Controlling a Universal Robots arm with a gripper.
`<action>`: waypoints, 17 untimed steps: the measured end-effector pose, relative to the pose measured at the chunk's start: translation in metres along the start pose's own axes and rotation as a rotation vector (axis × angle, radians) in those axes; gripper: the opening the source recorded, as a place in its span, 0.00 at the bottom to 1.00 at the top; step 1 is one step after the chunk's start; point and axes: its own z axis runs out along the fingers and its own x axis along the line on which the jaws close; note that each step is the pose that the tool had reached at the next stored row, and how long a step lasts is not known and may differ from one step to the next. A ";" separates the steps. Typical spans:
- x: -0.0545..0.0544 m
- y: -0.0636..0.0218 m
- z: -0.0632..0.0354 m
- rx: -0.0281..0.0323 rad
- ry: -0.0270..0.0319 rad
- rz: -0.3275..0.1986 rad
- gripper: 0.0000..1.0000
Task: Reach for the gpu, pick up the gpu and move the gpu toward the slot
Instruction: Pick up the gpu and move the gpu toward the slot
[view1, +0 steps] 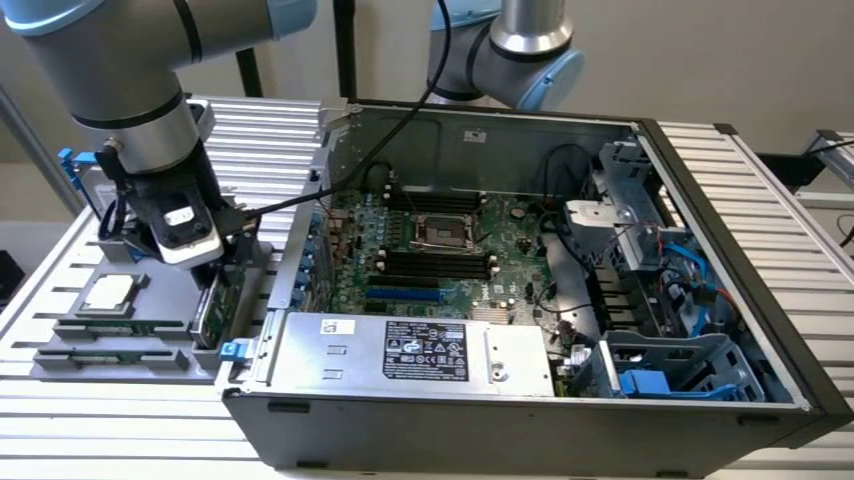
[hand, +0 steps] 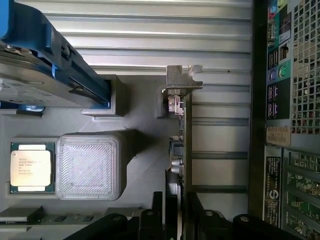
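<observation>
Wrist view: the gpu (hand: 183, 140) stands on its thin edge in a slot of the grey tray (hand: 145, 175), so it reads as a narrow strip. Its long axis runs parallel to the side wall of the computer case (hand: 285, 75). Its silver bracket end points toward the end of the tray where the hard drive (hand: 35, 65) lies in its blue frame. The gripper (hand: 175, 210) straddles the other end of the card. I cannot tell whether it is clamped on the card or standing apart from it.

In the exterior view the gripper (view1: 203, 268) hangs straight down over the tray (view1: 54, 300), which lies at the exterior view's left edge of the table (view1: 787, 250). The gpu (view1: 210, 310) shows as a green strip under it, along the tray edge nearest the case (view1: 534, 430).

The table is ribbed aluminium profile, with a pale wall behind it.

A processor chip (view1: 110, 293) lies flat in the tray, with two memory sticks (view1: 114, 327) in grooves toward the table's near edge. The case lies open just beside the tray, showing the motherboard (view1: 454, 240) and a silver power supply (view1: 414, 350). The case's side wall stands between the card and the motherboard. A second arm (view1: 527, 50) rises behind the case's far edge.
</observation>
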 end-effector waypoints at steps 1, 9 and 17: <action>0.000 0.0004 0.0001 0.0001 0.0000 0.000 0.33; 0.000 0.0017 0.0009 0.0003 0.0001 0.000 0.26; 0.000 0.0017 0.0008 -0.0001 -0.0002 0.000 0.26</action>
